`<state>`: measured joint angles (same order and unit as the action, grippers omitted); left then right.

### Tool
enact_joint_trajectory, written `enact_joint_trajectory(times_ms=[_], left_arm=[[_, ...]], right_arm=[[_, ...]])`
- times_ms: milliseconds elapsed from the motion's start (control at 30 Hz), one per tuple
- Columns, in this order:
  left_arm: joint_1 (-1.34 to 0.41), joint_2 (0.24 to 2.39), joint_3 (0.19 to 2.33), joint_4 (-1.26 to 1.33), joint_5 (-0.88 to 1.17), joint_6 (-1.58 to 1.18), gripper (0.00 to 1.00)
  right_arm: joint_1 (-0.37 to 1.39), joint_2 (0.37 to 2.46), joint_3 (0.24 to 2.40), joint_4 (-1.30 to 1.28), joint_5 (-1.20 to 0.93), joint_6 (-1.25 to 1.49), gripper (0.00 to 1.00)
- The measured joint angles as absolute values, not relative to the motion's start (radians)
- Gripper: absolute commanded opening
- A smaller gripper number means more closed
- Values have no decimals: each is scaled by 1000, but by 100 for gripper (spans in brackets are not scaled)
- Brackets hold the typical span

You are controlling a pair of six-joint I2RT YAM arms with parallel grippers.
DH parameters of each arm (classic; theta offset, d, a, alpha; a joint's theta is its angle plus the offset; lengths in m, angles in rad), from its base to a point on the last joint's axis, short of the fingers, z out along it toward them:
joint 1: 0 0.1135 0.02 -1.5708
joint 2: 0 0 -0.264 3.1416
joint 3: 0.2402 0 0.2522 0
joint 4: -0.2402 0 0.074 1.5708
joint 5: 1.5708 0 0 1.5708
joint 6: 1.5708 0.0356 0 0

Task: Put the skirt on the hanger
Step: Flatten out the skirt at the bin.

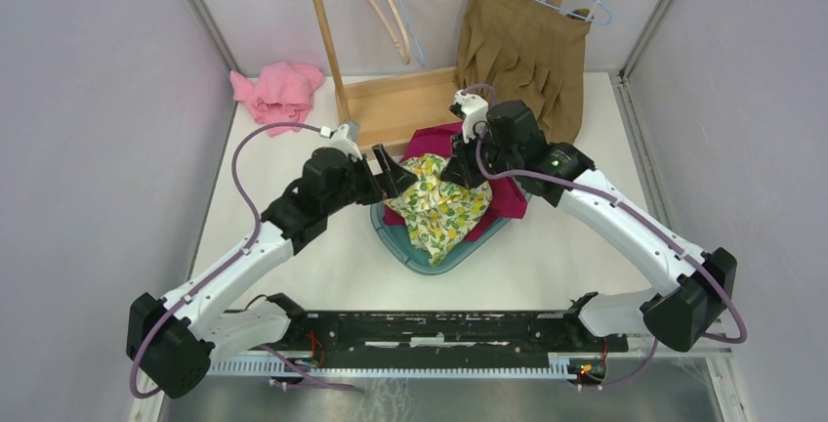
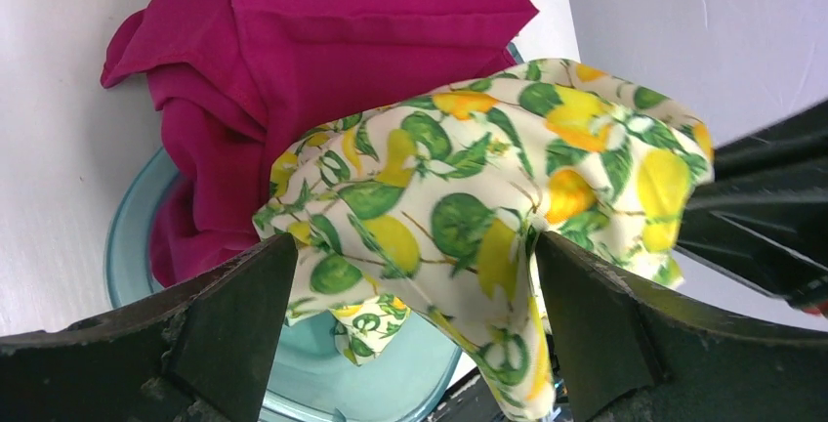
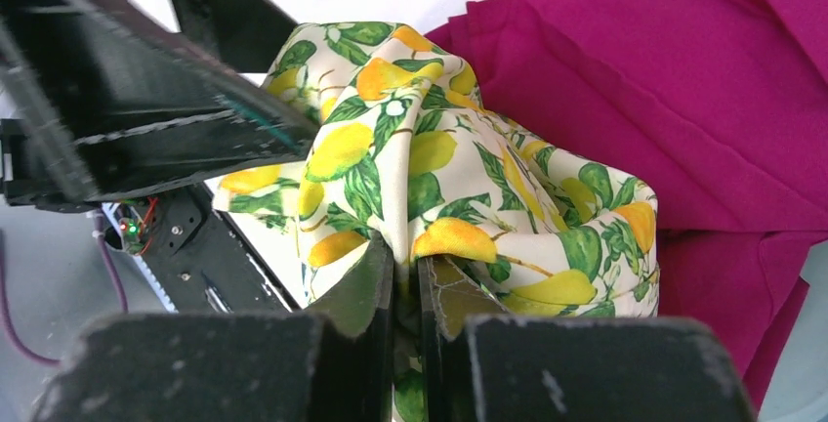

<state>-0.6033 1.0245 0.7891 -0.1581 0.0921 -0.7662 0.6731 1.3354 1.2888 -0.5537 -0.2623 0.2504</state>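
- Top external: we see open table (image 1: 332, 271) left of the basin (image 1: 427, 261), spare hangers (image 1: 400, 49) on the rack (image 1: 400, 100) behind.
- Left gripper (image 1: 395, 174) wide open, lemon-print skirt (image 1: 439, 212) edge between its jaws, no grip.
- Right gripper (image 1: 457, 174) pinched shut on a skirt fold (bulk bunched over the basin, on magenta cloth (image 1: 510, 197)).
- Not hung yet; lift and hanging remain.
- Right: brown skirt (image 1: 527, 51) crowds the rack.

Showing printed skirt (image 1: 439, 205) in cream, carrying yellow lemons, green leaves. Showing magenta cloth (image 1: 510, 199), teal basin (image 1: 422, 258), tan pleated skirt (image 1: 527, 51), pink rag (image 1: 278, 90), white worktop (image 1: 547, 266).
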Motion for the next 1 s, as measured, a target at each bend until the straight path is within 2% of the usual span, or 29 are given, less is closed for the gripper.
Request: enact_joint_trajectory(times_ms=[100, 167, 300, 333, 433, 600, 667, 733, 867, 1000], left_arm=[[-603, 1046, 797, -157, 86, -772, 98], [-603, 1053, 802, -148, 88, -776, 88], [-603, 1053, 809, -121, 93, -787, 60], [-602, 1053, 812, -120, 96, -788, 57], [-601, 1053, 830, -124, 99, -792, 54], [-601, 1052, 843, -125, 100, -792, 41], [-599, 1052, 844, -125, 104, -793, 29], [-598, 1052, 846, -125, 108, -794, 6], [-595, 1059, 868, -132, 116, -794, 3], [-592, 1082, 931, -160, 132, -793, 3]], right_arm=[[673, 1314, 1285, -553, -282, 253, 1], [673, 1300, 1280, -553, -289, 254, 1], [673, 1282, 1272, -554, -294, 254, 1], [673, 1275, 1266, -552, -295, 254, 1], [673, 1257, 1245, -550, -297, 254, 1], [673, 1250, 1244, -547, -303, 253, 1], [673, 1249, 1244, -547, -304, 252, 1], [673, 1249, 1244, -548, -304, 249, 1], [673, 1249, 1244, -551, -304, 245, 5], [673, 1248, 1244, -561, -302, 239, 19]])
